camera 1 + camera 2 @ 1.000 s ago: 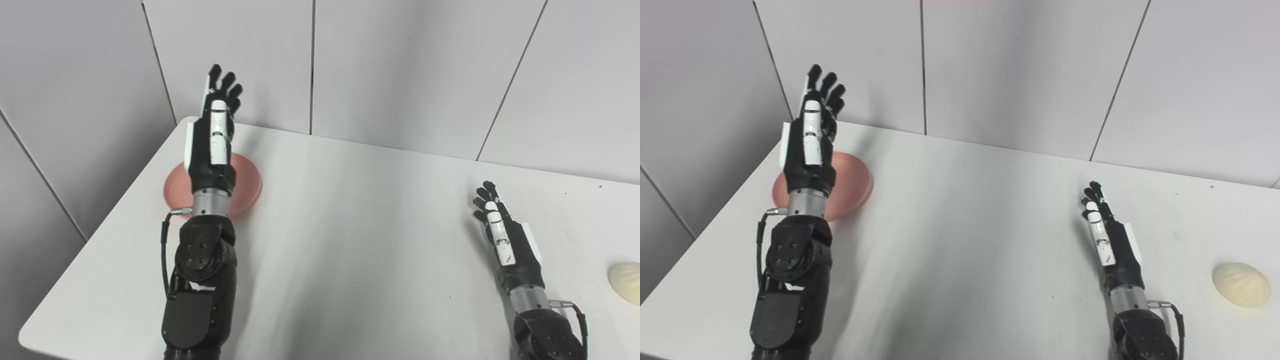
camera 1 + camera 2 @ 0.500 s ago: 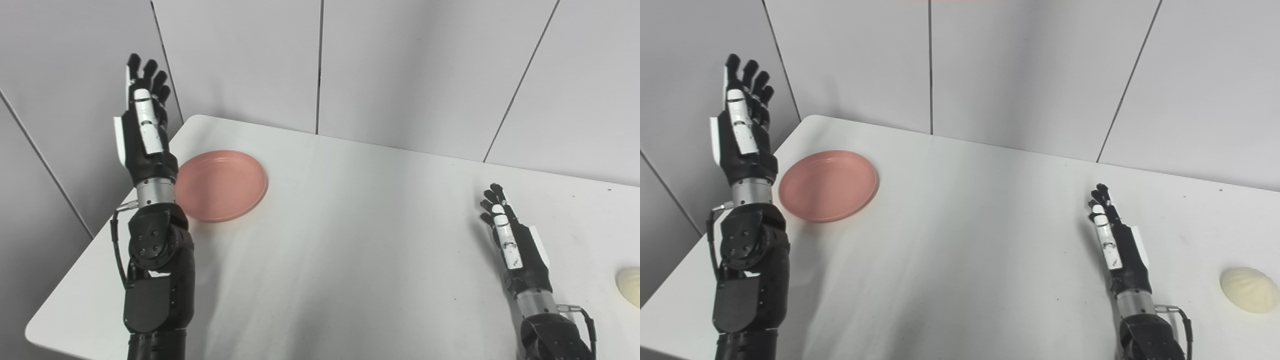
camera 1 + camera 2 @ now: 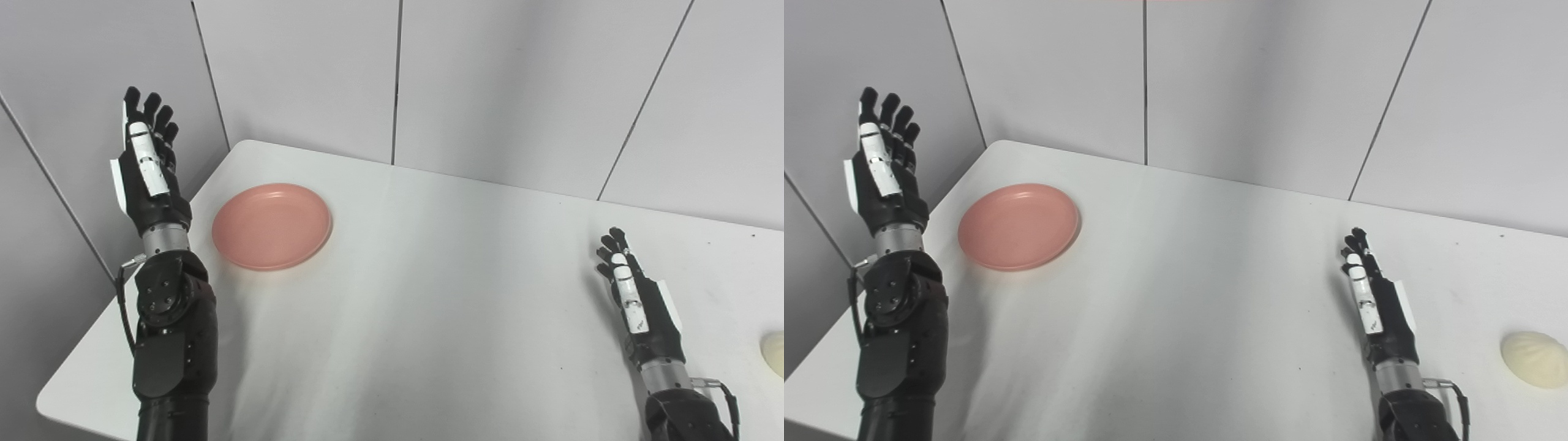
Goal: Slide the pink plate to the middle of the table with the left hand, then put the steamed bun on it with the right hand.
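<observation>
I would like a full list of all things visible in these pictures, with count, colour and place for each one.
plate: one, pink, empty, far left part of the table
steamed bun: one, cream, near right edge of the table
table: one, white, fills the lower view
wall panels: grey, with dark seams, behind the table
left hand: one, black and white, open, raised beside the table's left edge, apart from the plate
right hand: one, black and white, open, low over the table's right part, left of the bun
</observation>
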Controlling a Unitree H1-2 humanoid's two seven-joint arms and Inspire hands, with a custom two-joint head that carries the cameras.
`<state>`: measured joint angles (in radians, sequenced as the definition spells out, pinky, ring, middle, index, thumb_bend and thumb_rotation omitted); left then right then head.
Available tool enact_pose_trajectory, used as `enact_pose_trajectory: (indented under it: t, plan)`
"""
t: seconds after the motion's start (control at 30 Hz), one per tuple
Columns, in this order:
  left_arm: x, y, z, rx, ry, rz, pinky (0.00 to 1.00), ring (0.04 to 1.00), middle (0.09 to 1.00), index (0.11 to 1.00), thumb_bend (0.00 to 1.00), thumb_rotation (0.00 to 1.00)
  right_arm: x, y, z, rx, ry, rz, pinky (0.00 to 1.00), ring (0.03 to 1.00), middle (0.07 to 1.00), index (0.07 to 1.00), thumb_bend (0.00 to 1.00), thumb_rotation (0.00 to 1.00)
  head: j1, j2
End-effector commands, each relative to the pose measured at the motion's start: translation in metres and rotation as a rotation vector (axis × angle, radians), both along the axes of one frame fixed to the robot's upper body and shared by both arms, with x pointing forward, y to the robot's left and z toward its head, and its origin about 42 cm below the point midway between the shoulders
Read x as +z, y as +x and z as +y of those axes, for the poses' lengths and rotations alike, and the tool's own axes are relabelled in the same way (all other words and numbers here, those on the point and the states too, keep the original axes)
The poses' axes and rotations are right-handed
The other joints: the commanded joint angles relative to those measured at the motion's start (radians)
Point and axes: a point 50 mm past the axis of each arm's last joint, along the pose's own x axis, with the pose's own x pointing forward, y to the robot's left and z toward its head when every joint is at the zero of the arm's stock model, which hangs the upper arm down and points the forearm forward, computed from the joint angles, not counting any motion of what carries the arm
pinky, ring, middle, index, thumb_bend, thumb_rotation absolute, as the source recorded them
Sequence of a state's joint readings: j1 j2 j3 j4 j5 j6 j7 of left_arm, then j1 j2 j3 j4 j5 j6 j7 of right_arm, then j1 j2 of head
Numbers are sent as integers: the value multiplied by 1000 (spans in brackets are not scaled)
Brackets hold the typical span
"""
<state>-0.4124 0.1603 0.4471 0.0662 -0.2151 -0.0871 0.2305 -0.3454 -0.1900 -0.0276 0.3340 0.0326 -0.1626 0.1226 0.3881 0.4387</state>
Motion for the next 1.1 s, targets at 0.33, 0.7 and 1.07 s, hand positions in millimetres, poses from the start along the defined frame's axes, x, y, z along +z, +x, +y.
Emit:
enact_pose_trajectory:
  t: [0.33, 0.7, 1.07]
  plan:
    - [-1, 19, 31, -26, -67, -19, 936, 913, 919, 920, 430, 1000, -21, -17, -6, -19, 5, 56, 953, 949, 960, 975, 121, 1000, 0, 5]
    - [-25, 27, 47, -54, -126, 74, 935, 905, 918, 911, 416, 1000, -21, -16, -6, -23, 5, 56, 951, 946, 959, 973, 129, 1000, -1, 7]
    - [-46, 32, 53, -57, -147, 153, 915, 877, 892, 887, 404, 1000, -21, -16, -5, -24, 2, 58, 937, 938, 952, 967, 142, 1000, 1, 12]
